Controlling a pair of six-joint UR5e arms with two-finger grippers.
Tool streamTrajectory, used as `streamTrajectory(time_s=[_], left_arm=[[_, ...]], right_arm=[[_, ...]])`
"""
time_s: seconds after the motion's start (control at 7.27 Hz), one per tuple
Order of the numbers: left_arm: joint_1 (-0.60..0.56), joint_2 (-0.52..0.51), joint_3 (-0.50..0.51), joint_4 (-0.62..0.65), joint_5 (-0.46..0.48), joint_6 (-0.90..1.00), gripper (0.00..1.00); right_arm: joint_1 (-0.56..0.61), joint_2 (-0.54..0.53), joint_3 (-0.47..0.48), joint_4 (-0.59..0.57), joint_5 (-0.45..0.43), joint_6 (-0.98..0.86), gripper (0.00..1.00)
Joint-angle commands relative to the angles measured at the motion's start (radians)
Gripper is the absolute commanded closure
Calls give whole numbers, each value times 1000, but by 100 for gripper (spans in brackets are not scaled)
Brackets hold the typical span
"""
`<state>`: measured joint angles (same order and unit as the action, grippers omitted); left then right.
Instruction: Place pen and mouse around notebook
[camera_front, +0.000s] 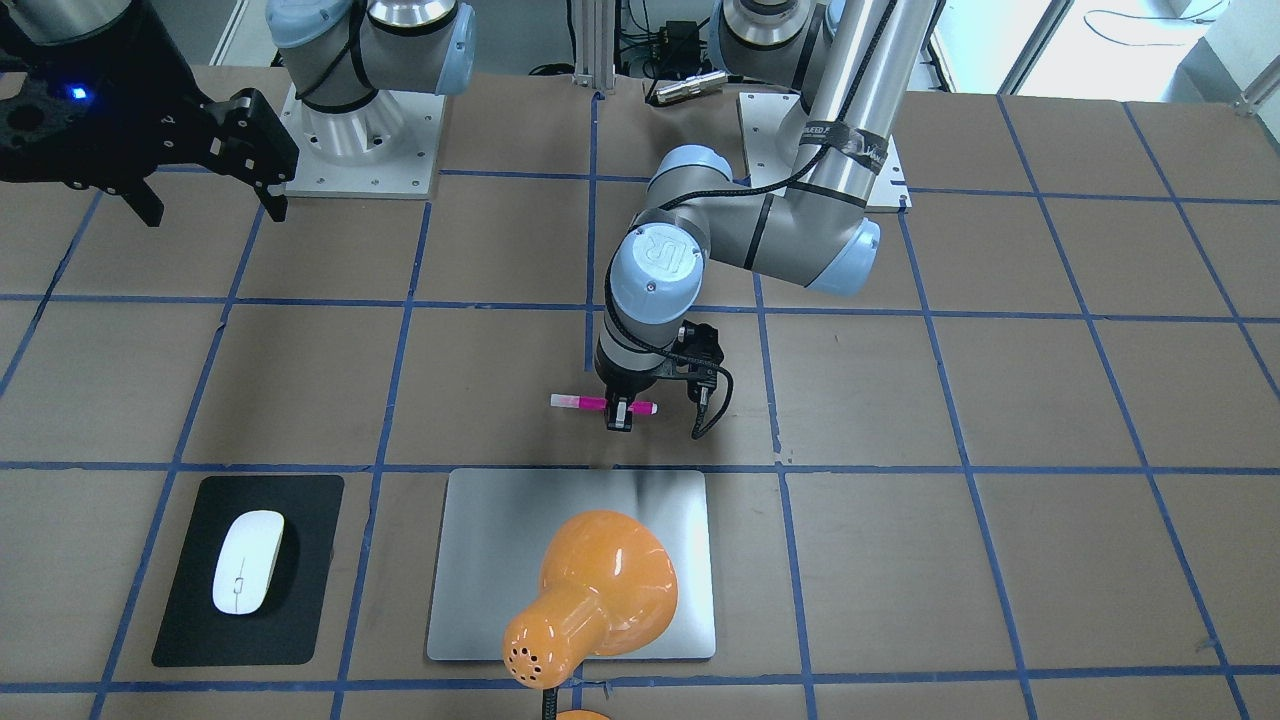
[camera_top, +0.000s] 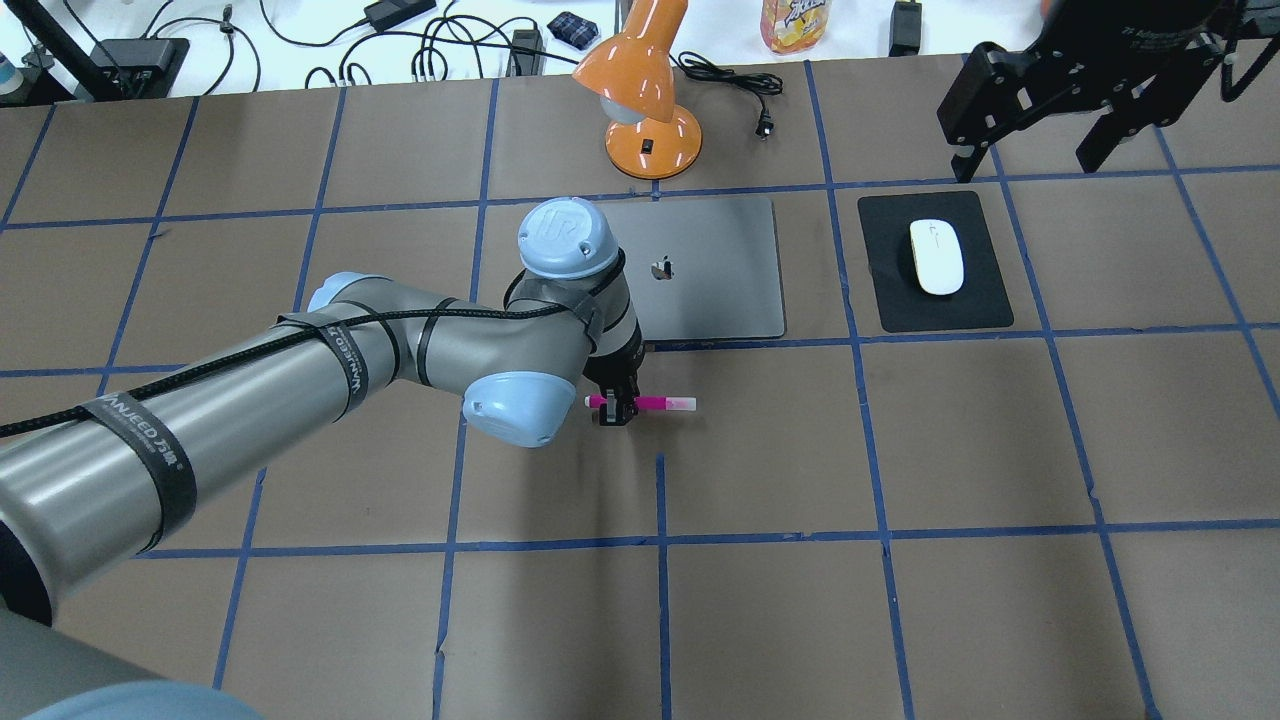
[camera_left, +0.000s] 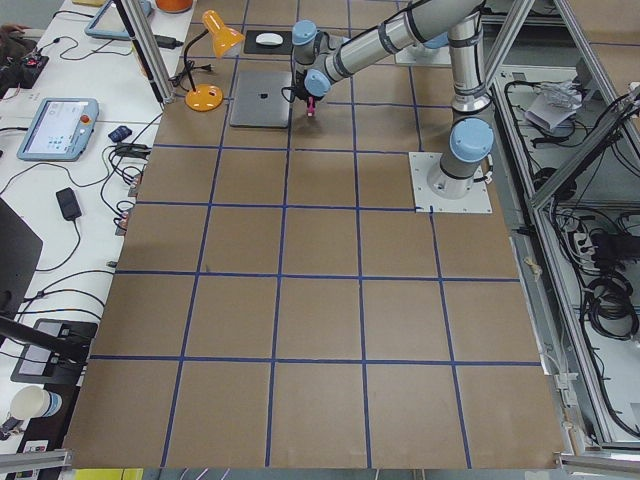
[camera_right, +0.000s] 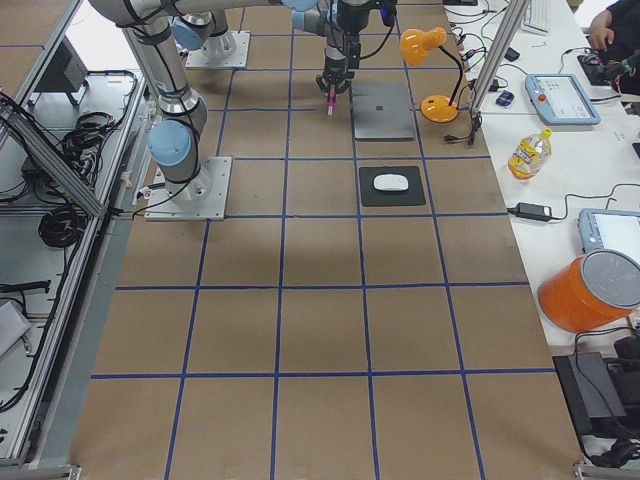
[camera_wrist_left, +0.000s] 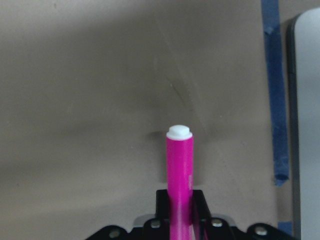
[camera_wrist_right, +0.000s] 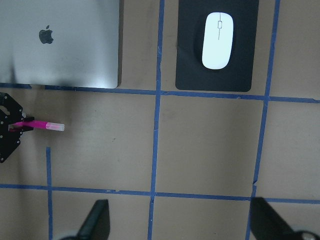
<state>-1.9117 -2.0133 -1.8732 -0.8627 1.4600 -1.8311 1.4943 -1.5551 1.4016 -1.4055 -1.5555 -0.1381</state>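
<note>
My left gripper (camera_front: 621, 412) is shut on the magenta pen (camera_front: 578, 402), holding it level and low over the brown table just on the robot's side of the silver notebook (camera_front: 490, 560). In the left wrist view the pen (camera_wrist_left: 180, 170) sticks out from between the jaws, whitish end forward, with the notebook's edge (camera_wrist_left: 307, 100) at the right. The white mouse (camera_top: 936, 257) lies on a black pad (camera_top: 890, 290) beside the notebook (camera_top: 720, 270). High above the table, my right gripper (camera_top: 1025, 165) hangs open and empty near the mouse (camera_wrist_right: 217, 40).
An orange desk lamp (camera_top: 640, 100) stands at the notebook's far edge, its head leaning over the slab in the front-facing view (camera_front: 600, 590). Its cord lies on the table; cables and a bottle (camera_top: 795, 22) lie past the table's far edge. Blue tape lines grid the brown table.
</note>
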Motion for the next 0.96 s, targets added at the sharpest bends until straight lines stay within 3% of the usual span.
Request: streamTrajectory(time_s=[0.0, 0.28, 0.69, 0.83], left_arm=[[-10, -1, -1, -2, -1, -8, 87], [-12, -2, -3, -6, -1, -5, 63], [-46, 34, -9, -60, 3, -10, 66], [-46, 34, -9, -61, 5, -8, 59]], right_arm=[[1, 0, 1, -1, 0, 0, 0], [1, 0, 5, -3, 2, 0, 0], [1, 0, 7, -3, 0, 0, 0], [1, 0, 7, -3, 0, 0, 0]])
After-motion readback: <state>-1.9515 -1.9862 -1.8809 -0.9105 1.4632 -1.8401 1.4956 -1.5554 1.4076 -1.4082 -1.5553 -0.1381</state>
